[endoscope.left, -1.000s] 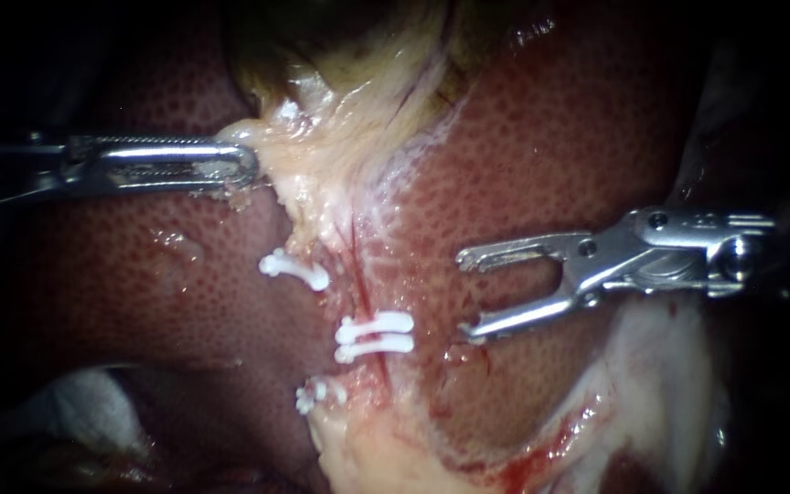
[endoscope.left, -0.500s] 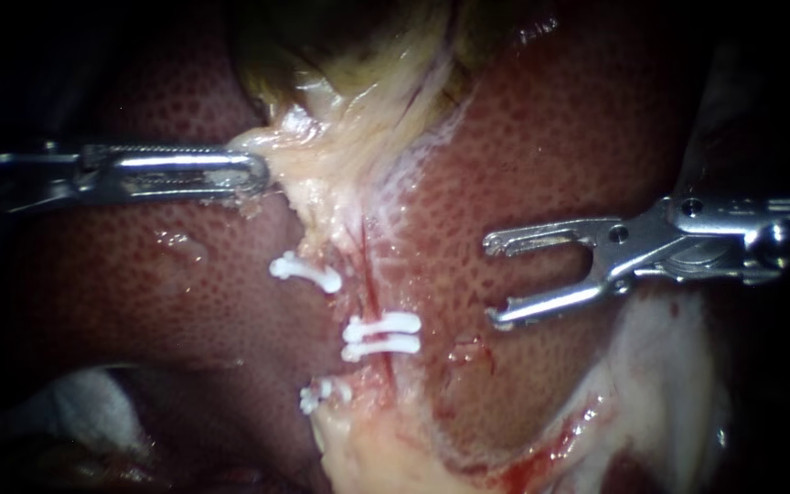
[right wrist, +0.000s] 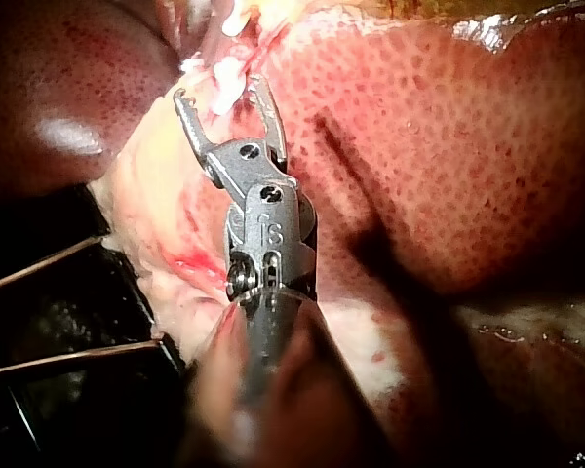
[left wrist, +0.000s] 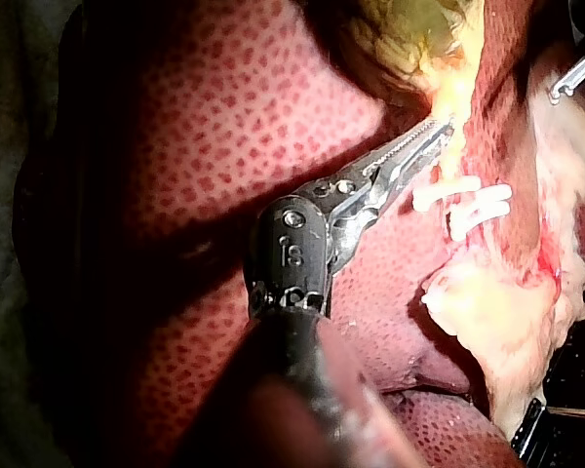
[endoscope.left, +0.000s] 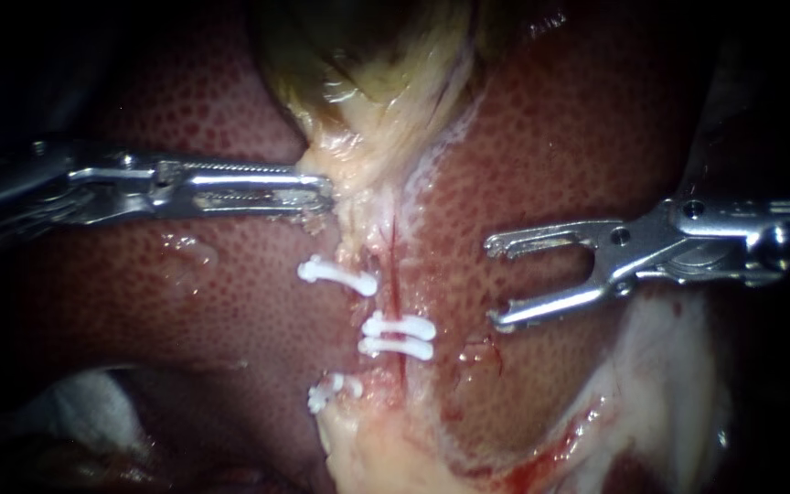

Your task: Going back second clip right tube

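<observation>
Right tube (endoscope.left: 392,261): a thin red line down the pale strip, crossed by paired clips (endoscope.left: 399,335), white, side by side, closed across it. Everything else placed against those paired clips.

Up and to the left of the paired clips: left instrument (endoscope.left: 322,190), jaws clamped together on pale tissue (endoscope.left: 358,169) just under the gallbladder (endoscope.left: 368,64). Likely reason: traction on that stalk, to hold the tube stretched straight and plainly on show.

To the right of the paired clips, well apart: right instrument (endoscope.left: 497,282), jaws spread wide, nothing between them, mouth turned toward the clips. Judged as the backing-off step of the task: no clip carried, no contact with the tube.

Just above and left of the paired clips, a single clip (endoscope.left: 338,275) on the neighbouring strand. Below and left, another clip (endoscope.left: 331,391) at the edge of the pale stump.

Room for moving: bare liver (endoscope.left: 550,137) between the paired clips and the open jaws, flat and unobstructed, hence a straight way out to the right.

Edges to mind:
- lower jaw tip low over the liver surface, some risk of a scrape
- white tissue fold (endoscope.left: 669,366) beneath the right shaft
- little spare tube left of the paired clips, the single clip being near
</observation>
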Action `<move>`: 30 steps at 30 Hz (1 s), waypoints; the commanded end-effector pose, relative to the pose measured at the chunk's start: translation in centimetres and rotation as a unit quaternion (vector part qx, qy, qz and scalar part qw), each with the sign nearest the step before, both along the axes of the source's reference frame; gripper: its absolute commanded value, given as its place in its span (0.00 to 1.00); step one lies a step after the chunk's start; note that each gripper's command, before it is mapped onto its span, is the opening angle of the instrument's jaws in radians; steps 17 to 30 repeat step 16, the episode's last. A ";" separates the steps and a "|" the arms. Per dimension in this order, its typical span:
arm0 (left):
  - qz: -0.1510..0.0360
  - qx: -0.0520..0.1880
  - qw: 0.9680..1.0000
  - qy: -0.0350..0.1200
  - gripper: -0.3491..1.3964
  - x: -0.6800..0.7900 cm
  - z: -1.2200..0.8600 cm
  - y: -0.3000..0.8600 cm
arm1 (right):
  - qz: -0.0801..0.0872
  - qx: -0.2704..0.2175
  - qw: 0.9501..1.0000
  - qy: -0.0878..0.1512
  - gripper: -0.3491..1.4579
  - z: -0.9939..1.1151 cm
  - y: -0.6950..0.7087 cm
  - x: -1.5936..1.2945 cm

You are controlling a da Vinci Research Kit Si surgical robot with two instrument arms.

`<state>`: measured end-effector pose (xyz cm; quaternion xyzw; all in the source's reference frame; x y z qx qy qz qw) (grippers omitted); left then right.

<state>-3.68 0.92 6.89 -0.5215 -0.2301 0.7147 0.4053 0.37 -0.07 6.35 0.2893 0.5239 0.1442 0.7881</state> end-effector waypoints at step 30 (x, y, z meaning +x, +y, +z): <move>0.000 0.003 1.000 0.001 0.00 -0.01 0.02 0.00 | 0.000 0.000 1.000 0.000 0.47 0.00 0.00 0.00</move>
